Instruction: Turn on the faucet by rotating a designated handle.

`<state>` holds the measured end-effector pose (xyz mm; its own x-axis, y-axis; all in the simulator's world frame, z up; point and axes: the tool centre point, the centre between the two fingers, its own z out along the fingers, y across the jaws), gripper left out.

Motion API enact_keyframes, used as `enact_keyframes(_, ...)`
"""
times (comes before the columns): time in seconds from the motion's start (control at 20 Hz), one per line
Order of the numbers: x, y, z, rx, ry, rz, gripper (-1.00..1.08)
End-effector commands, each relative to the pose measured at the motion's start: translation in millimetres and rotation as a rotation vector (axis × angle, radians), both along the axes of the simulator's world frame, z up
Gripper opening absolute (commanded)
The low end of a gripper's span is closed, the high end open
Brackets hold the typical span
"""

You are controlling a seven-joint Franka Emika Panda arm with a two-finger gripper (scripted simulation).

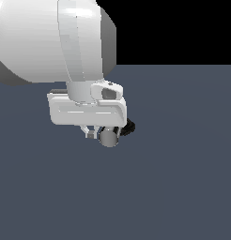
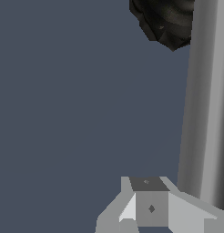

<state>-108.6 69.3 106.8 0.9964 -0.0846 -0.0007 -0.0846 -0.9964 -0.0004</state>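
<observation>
Here, the large white robot gripper (image 1: pixel 96 132) hangs low over the flat slate-grey floor (image 1: pixel 183 187), directly above the small black-based faucet (image 1: pixel 128 127). The shiny chrome cylindrical handle (image 1: pixel 108 138) points its flat grey end toward the near side, just beside the pale grey fingertips (image 2: pixel 150 205). Both fingertips show, closed together with nothing held between them.
</observation>
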Motion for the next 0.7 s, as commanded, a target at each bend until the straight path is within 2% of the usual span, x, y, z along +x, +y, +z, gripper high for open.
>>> enact_keyframes(0.0, 1.1, 0.2, -1.4, 0.0, -0.001, -0.001, -1.0)
enact_keyframes(0.2, 0.9, 0.2, -1.1, 0.0, -0.001, -0.001, -1.0)
enact_keyframes(0.65, 0.1, -45.4, -1.1, 0.0, -0.001, -0.001, -1.0)
